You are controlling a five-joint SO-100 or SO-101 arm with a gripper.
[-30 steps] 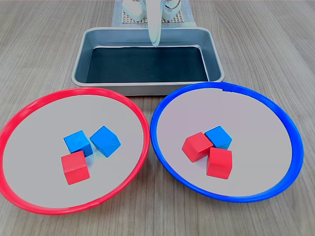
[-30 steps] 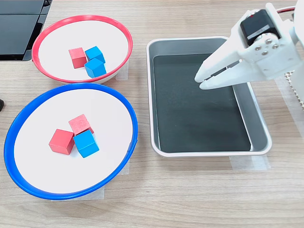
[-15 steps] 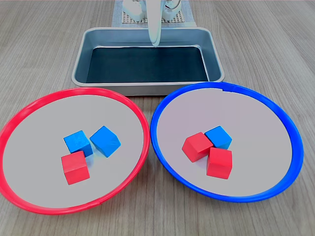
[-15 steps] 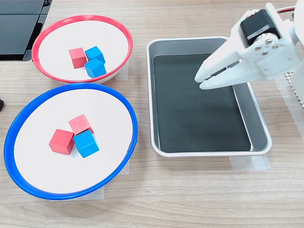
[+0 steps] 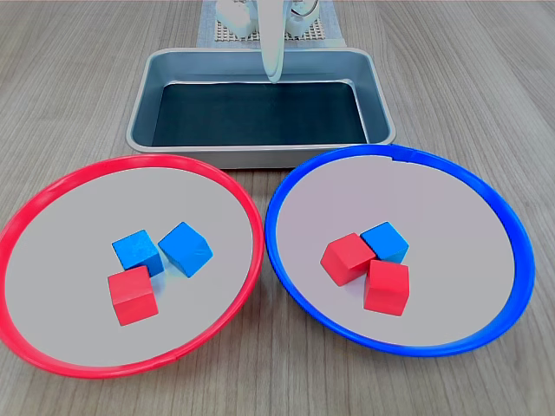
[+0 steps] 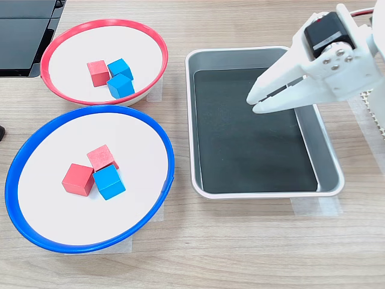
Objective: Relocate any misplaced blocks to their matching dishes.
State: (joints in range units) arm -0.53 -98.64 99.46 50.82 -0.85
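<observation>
Second exterior view shows the white plastic gripper (image 6: 255,102) hanging over the rectangular metal tray (image 6: 328,152), its fingers nearly pressed together and holding nothing. The red-rimmed round dish (image 5: 69,178) holds 2 glossy blue cubes (image 5: 185,248) beside 1 red cube (image 5: 132,295). The blue-rimmed round dish (image 5: 486,195) holds 2 red cubes (image 5: 386,287) touching 1 blue cube (image 5: 384,240).

You see: red blocks (image 5: 133,295) 3 | blue blocks (image 5: 185,249) 3 | dishes (image 5: 52,186) 2 | metal tray (image 5: 260,153) 1 | gripper (image 6: 253,103) 1
</observation>
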